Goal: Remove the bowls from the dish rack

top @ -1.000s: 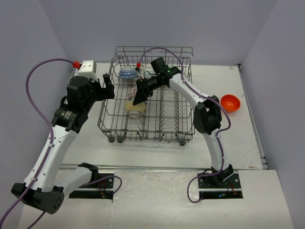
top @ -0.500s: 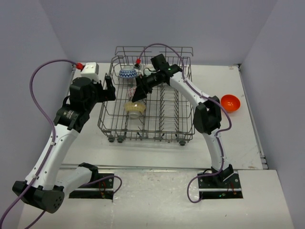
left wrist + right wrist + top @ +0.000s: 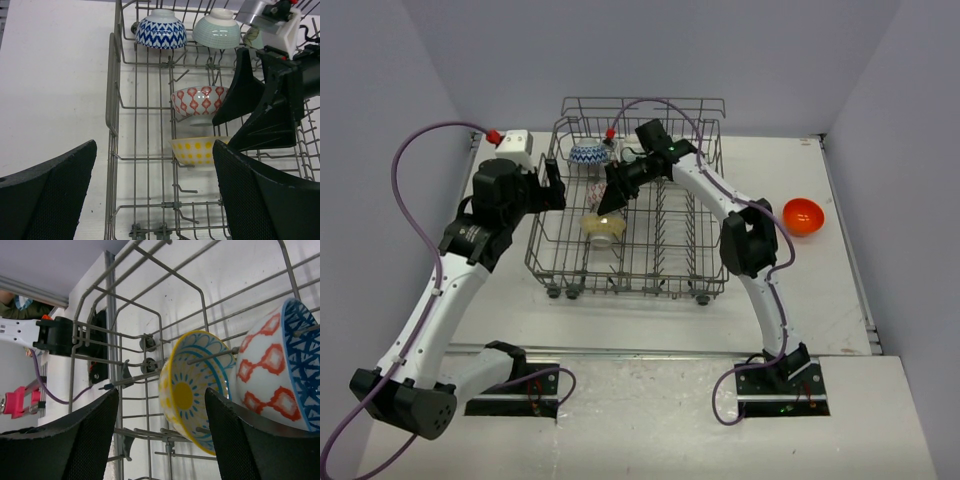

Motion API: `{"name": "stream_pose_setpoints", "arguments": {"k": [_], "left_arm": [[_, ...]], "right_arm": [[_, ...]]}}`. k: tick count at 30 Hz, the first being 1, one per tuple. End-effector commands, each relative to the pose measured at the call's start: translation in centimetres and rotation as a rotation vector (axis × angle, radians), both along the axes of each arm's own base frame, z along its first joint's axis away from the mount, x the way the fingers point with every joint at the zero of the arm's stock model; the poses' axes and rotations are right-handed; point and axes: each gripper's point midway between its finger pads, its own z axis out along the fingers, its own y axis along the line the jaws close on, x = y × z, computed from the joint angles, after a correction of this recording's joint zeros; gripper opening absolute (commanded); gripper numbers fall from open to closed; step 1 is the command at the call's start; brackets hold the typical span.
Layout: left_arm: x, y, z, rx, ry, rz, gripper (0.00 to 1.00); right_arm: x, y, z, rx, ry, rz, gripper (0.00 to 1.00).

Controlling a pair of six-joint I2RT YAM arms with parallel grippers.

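In the grey wire dish rack [image 3: 665,262], near its left side, the right tool [image 3: 611,205] hung wide open and empty over the cream yellow-dotted bowl [image 3: 199,150], reaching for it. Next it should probably lower astride the rim and close. The left tool [image 3: 552,186], also open and empty, was high above the rack's left wall.

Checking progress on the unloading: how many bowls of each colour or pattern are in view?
Orange-red bowl: 1
Blue-and-white bowl: 1
Pale mint green bowl: 1
Red-and-white bowl: 1
Cream bowl with yellow dots: 1
Total: 5 in plain view
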Motion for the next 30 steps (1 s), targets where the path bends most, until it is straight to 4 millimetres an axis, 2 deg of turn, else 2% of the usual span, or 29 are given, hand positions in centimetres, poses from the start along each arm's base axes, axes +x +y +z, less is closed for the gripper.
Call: {"name": "stream_pose_setpoints", "arguments": {"k": [1,7,10,11,15,18,20,21,22,24,30], "left_arm": [[0.7,-0.3,1.1,0.004,-0.049,-0.017,0.97],[1.2,-0.7,1.0,-0.008,-0.049,-0.028,0.98],[1.4,-0.8,0.8,-0.011,-0.043,-0.025,0.98],[1.4,-0.8,0.9,-0.014,-0.045,-0.025,0.98],[1.8,-0.9,1.2,-0.013,-0.05,-0.024,0.98],[2.1,-0.8,1.5,-0.005,-0.052,-0.019,0.98],[2.2,-0.9,1.4,-0.006,-0.05,-0.022,0.98],[2.3,-1.1,1.4,-0.01,-0.049,-0.028,0.98],[2.4,-1.2,1.3,-0.017,-0.048,-0.03,0.98],[2.4,-1.5,1.0,-0.028,-0.043,-0.037,0.98],[2.3,-1.9,-0.6,-0.042,-0.019,-0.054,0.98]], "right_arm": [[0.0,0.3,-1.3,0.016,0.035,0.02,0.7],[-0.6,0.1,-2.8,0.0,0.071,0.033,0.62],[-1.2,0.0,-2.8,0.006,0.088,0.043,0.52],[-1.5,-0.1,-2.8,0.008,0.1,0.047,0.44],[-2.8,0.1,-2.3,0.016,0.12,0.073,0.38],[-3.9,0.4,-2.4,0.013,0.123,0.093,0.29],[-4.4,0.5,-2.5,0.011,0.13,0.103,0.16],[-4.8,0.7,-2.4,0.016,0.136,0.116,0.11],[-4.8,0.8,-2.0,0.026,0.131,0.121,0.0],[-5.4,1.3,-1.3,0.042,0.136,0.14,0.0],[-5.8,2.4,2.9,0.115,0.1,0.17,0.0]]}}
